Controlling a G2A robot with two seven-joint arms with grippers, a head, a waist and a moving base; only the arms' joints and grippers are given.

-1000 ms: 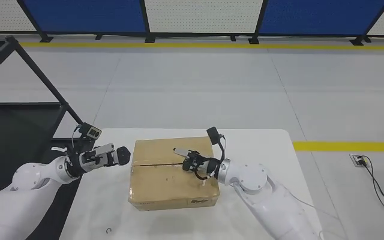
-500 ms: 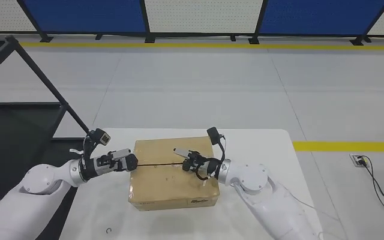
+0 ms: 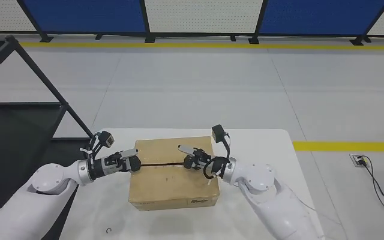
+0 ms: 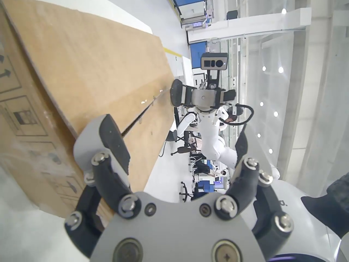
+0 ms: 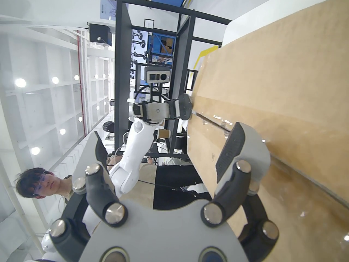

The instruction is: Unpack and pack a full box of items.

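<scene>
Left arm: your left gripper (image 3: 133,162) reaches in low at the box's end on the robot's left, level with the top seam (image 3: 159,162), fingers spread wide and holding nothing.
Right arm: your right gripper (image 3: 188,156) hangs over the middle of the lid by the seam, jaws apart and empty.
Box: the cardboard box (image 3: 174,186) stands closed mid-table, between your two grippers.
Surface: white table (image 3: 264,144).
Room: pale floor (image 3: 198,84), yellow line (image 3: 180,44), blue panels (image 3: 84,15) behind, black frame (image 3: 42,84) at the left.
</scene>
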